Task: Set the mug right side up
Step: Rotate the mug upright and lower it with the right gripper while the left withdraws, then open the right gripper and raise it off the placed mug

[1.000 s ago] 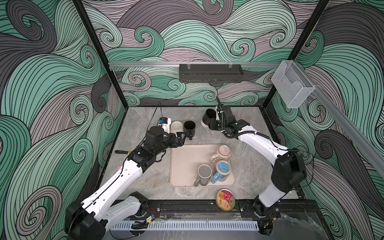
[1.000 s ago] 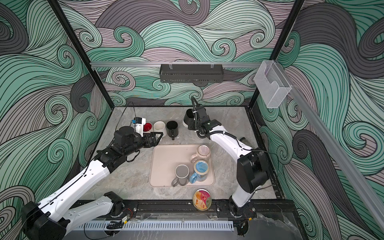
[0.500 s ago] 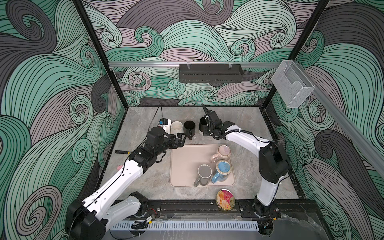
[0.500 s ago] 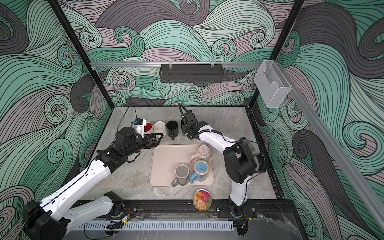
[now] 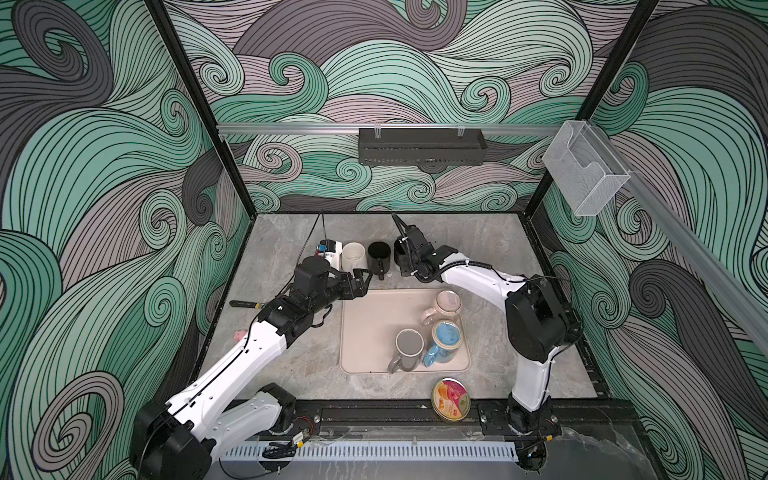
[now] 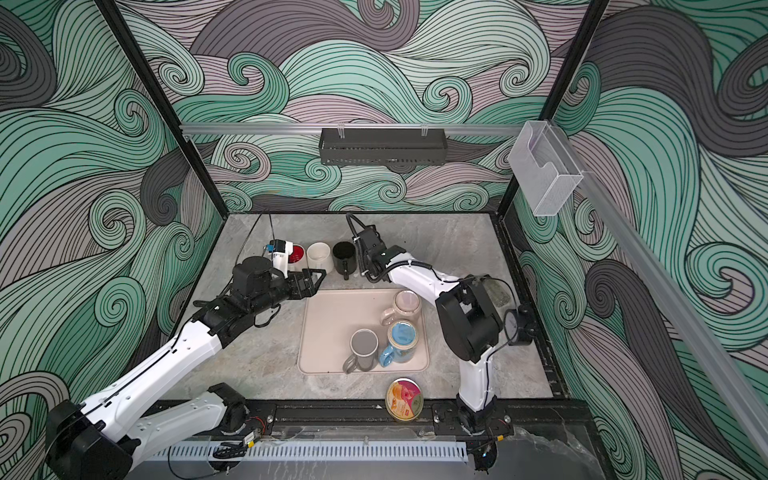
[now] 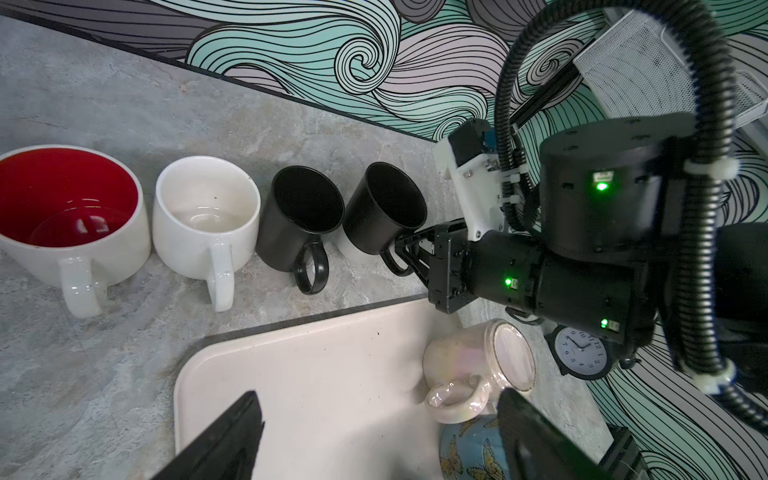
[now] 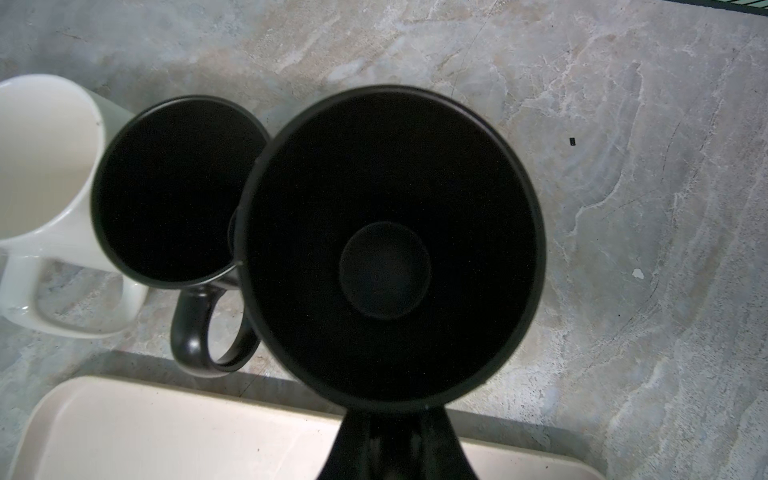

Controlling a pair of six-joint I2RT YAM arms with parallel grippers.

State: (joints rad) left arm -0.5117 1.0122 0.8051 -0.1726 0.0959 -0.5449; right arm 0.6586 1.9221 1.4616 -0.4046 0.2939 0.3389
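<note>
i find the right claw (image 7: 405, 251) clamped on the handle of the mug (image 7: 386, 208), which is mouth up, slightly tilted, at the right end of a row behind the tray (image 5: 365, 332). it is just beside the black mug (image 7: 299, 220); then come the white mug (image 7: 203, 216) and red mug (image 7: 70, 208). i cannot tell whether its base touches the table (image 5: 478, 241). the left claw (image 5: 362, 279) is spread wide, holding nothing, at the tray's far left corner

Beige tray (image 5: 365, 332) on the counter (image 5: 490, 232); round tin (image 5: 451, 400), perhaps sweets, at its 6 o'clock; small clock (image 7: 579, 351) at 3 o'clock.
</note>
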